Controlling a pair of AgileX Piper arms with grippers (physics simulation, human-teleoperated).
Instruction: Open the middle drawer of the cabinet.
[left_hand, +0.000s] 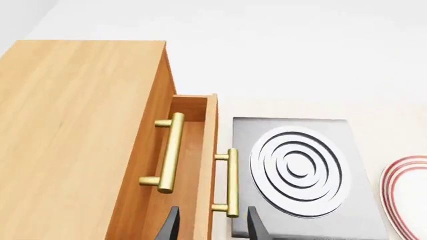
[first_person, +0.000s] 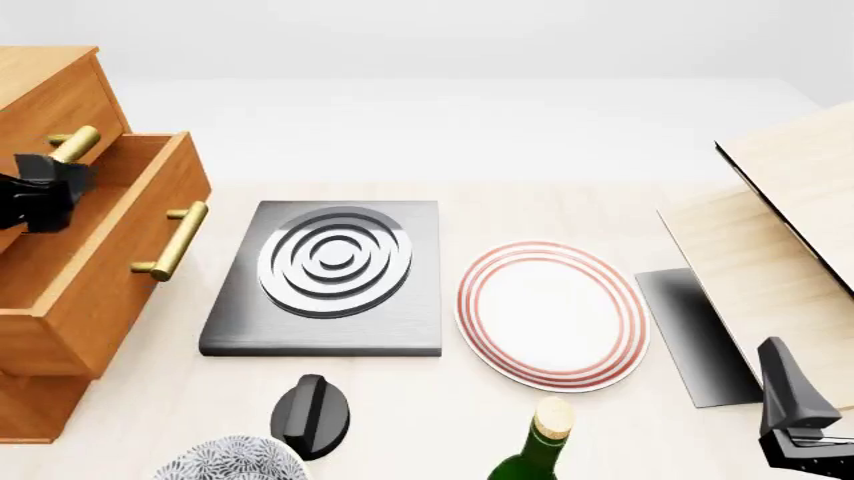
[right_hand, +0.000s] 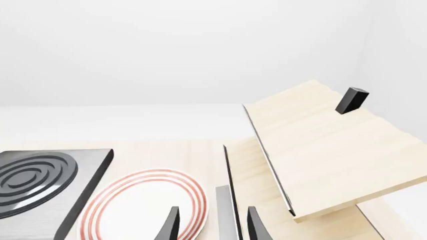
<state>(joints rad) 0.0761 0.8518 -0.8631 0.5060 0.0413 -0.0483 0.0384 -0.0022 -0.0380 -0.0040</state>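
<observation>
**Middle drawer stands pulled out; left end effector spread beside its handle**

Left end effector (left_hand: 212, 227): fingers spread, gripping nothing. In the left wrist view the two dark fingertips straddle the lower end of the gold bar handle (left_hand: 231, 182) of the middle drawer (left_hand: 200, 165), no contact visible. In the front view the left end effector (first_person: 40, 190) hangs above the open drawer box, close to the cabinet face.

The middle drawer (first_person: 100, 270) projects well forward of the cabinet (first_person: 47, 95), its empty interior showing, handle (first_person: 171, 241) facing the stove plate. Judgement: the opening looks largely done; the spread fingers fit either a release or readiness to re-grip for more pull.

The top drawer's handle (left_hand: 169, 152) sits against the closed front above. Lowest drawer: not clearly seen.

Right end effector (right_hand: 212, 225): fingers apart, holding nothing, idle low at the right edge of the front view (first_person: 801, 420), well apart from the cabinet and not needed for a one-handed pull.

Outward on the tabletop (first_person: 534, 170): grey stove plate (first_person: 327, 275) just beside the drawer front, red-ringed plate (first_person: 554, 312), black knob-like object (first_person: 311, 415), green bottle (first_person: 534, 450), patterned bowl (first_person: 227, 460), pale boards (first_person: 787, 220) tilted at right.
</observation>
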